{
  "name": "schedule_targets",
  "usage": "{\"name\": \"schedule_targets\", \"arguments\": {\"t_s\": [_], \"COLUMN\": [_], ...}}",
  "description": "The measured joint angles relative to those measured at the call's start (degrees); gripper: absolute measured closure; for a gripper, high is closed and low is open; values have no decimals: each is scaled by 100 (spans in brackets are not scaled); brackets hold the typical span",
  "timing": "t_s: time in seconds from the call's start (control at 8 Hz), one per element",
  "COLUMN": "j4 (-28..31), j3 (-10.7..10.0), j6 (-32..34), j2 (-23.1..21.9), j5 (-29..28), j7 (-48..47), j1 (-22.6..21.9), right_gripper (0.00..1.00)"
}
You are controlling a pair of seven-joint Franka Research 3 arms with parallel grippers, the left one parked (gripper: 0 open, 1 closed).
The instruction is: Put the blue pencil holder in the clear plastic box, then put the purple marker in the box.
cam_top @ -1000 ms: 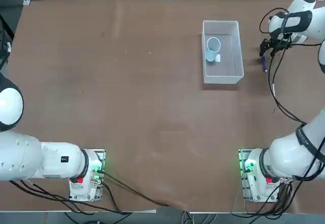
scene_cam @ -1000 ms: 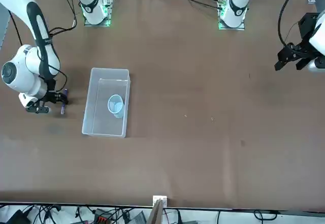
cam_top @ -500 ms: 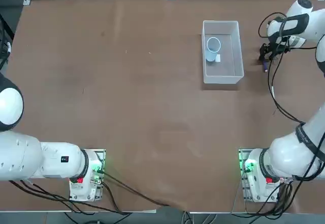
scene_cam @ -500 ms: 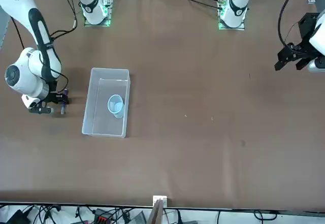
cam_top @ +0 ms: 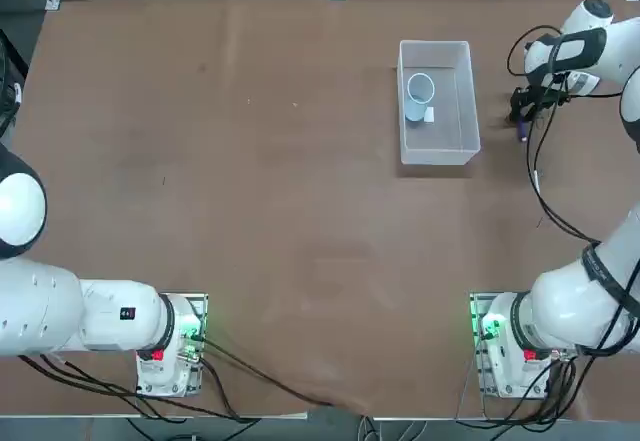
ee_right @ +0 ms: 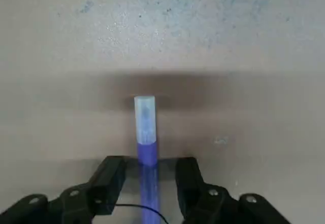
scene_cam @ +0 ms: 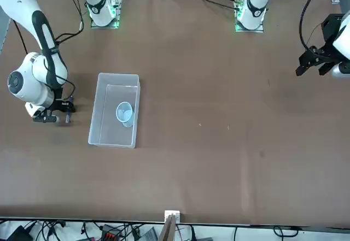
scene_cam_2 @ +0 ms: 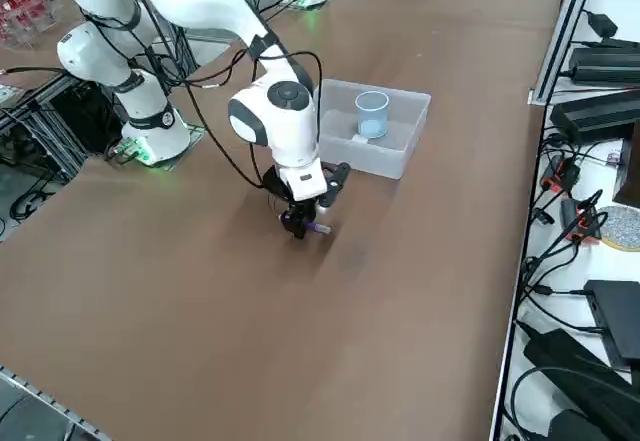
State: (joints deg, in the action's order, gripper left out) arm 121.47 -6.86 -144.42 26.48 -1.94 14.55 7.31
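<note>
The blue pencil holder (cam_top: pixel 419 95) stands inside the clear plastic box (cam_top: pixel 465 91).

A robotics lab: a wide brown worktop (cam_top: pixel 250 211) carries bolted-down white robot arms (scene_cam_2: pixel 200 1) with green-lit bases (cam_top: pixel 490 326), while cable bundles (scene_cam_2: pixel 560 261) and black power supplies (scene_cam_2: pixel 605 111) crowd its edges.

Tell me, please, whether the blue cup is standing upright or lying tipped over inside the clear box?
Upright. The blue cup stands in the clear box with its round open rim facing up, as the right side and top views show.
</note>
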Motion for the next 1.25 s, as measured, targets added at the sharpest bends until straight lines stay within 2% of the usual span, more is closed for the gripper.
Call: {"name": "schedule_targets", "arguments": {"t_s": [0.25, 0.38, 0.5, 0.88, 1.25], "j4": [-5, -5, -4, -25, -291], "j3": [6, 6, 12, 12, 27], "j6": [0, 0, 12, 67, 940], "j2": [-30, -36, -54, -88, -650], "j5": [0, 0, 0, 1, 1], "j7": [6, 16, 19, 21, 54], "j1": [0, -1, -2, -3, -14], "right_gripper": [66, 70, 85, 85, 85]}}
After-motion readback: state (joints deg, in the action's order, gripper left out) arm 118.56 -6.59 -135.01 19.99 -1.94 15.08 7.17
